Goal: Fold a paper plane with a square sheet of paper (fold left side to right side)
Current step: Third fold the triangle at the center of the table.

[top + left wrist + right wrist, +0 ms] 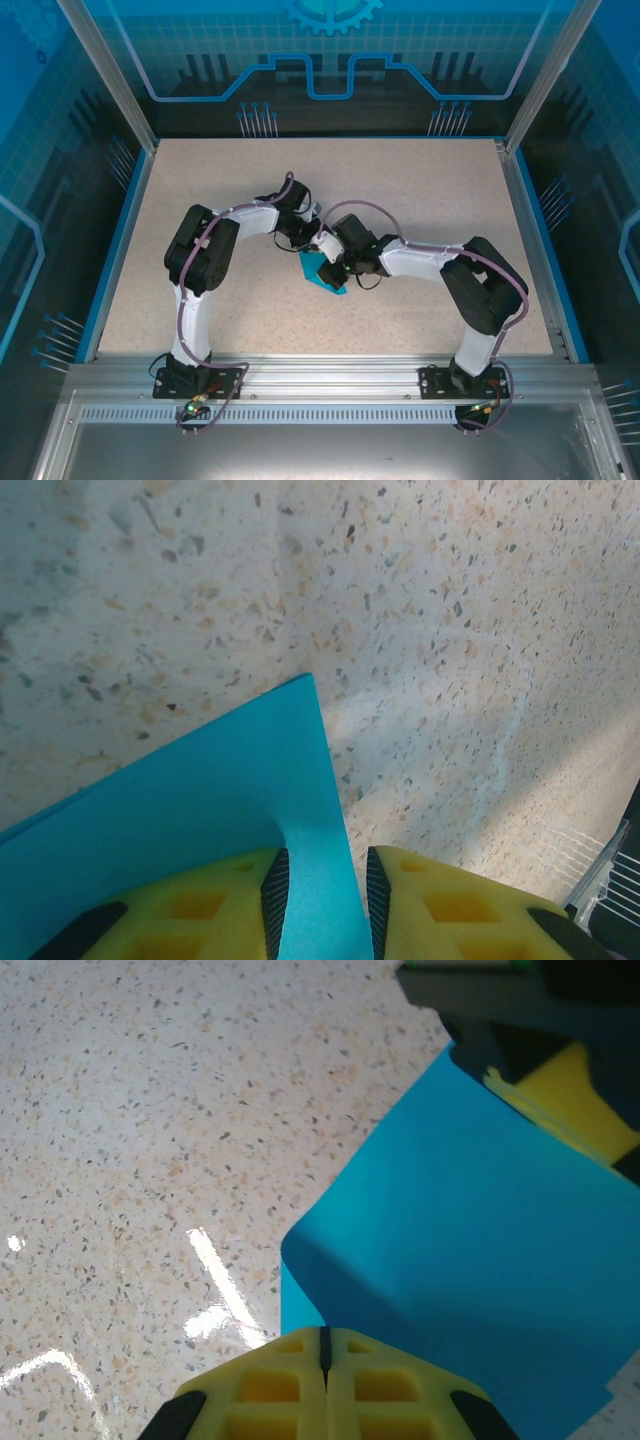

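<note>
1. From the overhead camera I see both arms reaching inward and meeting over the middle of the tabletop (pixel 430 190). The square sheet of paper (pixel 322 272) sits right under where they meet.
2. The sheet is bright blue and mostly covered by the wrists in that view. Only a crumpled-looking patch shows, and its near corner points toward the arm bases.
3. Left tool (pixel 322 865): its yellow fingers stand apart. A band of the sheet curls up off the tabletop and runs through the gap, spanning from one black pad to the other. I read this tool as part shut, gripping the paper rather than just straddling it.
4. Right tool (pixel 322 1335): its two yellow fingers are pressed together with only a thin seam between them, clenched on the sheet's edge. The paper bends up from the tabletop into the fingertips.
5. On the right wrist camera the sheet rises in a broad slope away from the right tool, and its far edge reaches the left tool.
6. Around the sheet the speckled tabletop shows glare streaks from overhead light.
</note>
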